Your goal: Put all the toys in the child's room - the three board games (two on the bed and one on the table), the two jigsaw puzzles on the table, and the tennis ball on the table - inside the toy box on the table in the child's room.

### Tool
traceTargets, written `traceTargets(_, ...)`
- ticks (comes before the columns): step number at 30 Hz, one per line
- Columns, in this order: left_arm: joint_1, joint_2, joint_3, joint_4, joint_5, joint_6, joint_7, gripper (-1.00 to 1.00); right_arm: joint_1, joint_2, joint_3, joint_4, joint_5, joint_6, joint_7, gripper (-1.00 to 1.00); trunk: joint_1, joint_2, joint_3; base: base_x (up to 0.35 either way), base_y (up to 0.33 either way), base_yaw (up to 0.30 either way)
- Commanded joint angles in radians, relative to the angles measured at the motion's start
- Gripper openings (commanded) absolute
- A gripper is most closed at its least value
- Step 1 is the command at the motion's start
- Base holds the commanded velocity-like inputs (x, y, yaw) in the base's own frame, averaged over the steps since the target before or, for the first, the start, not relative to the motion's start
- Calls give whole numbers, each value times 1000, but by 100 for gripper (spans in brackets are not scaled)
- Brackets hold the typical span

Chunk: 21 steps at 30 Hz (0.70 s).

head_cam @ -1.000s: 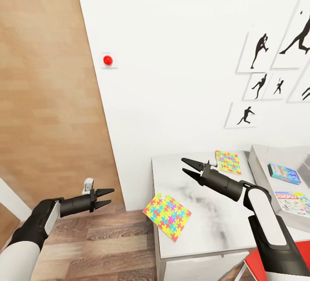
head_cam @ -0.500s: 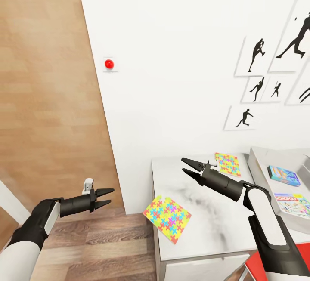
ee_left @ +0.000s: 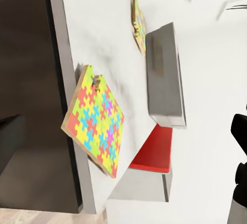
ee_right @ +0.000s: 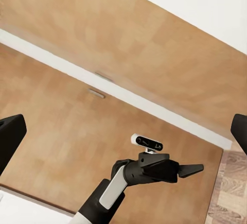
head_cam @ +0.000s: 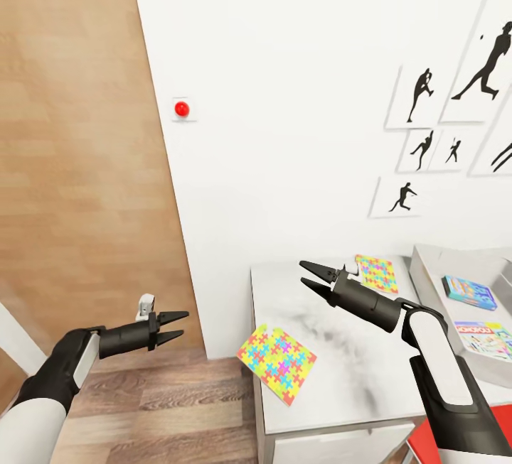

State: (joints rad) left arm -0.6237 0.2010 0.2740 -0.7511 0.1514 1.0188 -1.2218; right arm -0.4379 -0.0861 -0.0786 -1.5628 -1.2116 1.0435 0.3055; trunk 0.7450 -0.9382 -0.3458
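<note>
One jigsaw puzzle (head_cam: 277,364) (ee_left: 95,126) lies on the table (head_cam: 355,371) (ee_left: 92,38), overhanging its left edge. The other jigsaw puzzle (head_cam: 377,273) (ee_left: 137,20) lies near the wall, beside the grey toy box (head_cam: 434,265) (ee_left: 164,74). Inside the box lie a blue board game (head_cam: 469,292) and a white one (head_cam: 487,336). My right gripper (head_cam: 301,272) hovers open above the table's back left part, between the two puzzles. My left gripper (head_cam: 185,325) (ee_right: 193,170) is open over the floor, left of the table. The tennis ball and the bed are out of view.
A brown wooden door (head_cam: 71,130) fills the left side, with a red button (head_cam: 182,108) on the white wall beside it. Black silhouette pictures (head_cam: 419,94) hang above the table. A red seat (head_cam: 419,446) (ee_left: 154,152) stands at the table's near right.
The whole picture has shifted a little, so the camera has moved. Both arms keep their pose and both grippers stay open. The puzzles and the box have not moved on the table.
</note>
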Motion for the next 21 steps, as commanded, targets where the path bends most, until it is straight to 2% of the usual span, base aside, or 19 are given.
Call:
traceTargets(1,-1,0,1,0,0,6,-2,100,-1,0,-1,0,10,4,10,100,0,-1,1,0,0,0)
traceTargets(8,-1,0,1,0,0,6,-2,100,-1,0,-1,0,10,4,10,100,0,-1,12,0,0,0)
traceTargets(21,-1,0,1,1,0,6,-2,100,-1,0,-1,0,10,4,11,100,50,-92,-7,0,0,0)
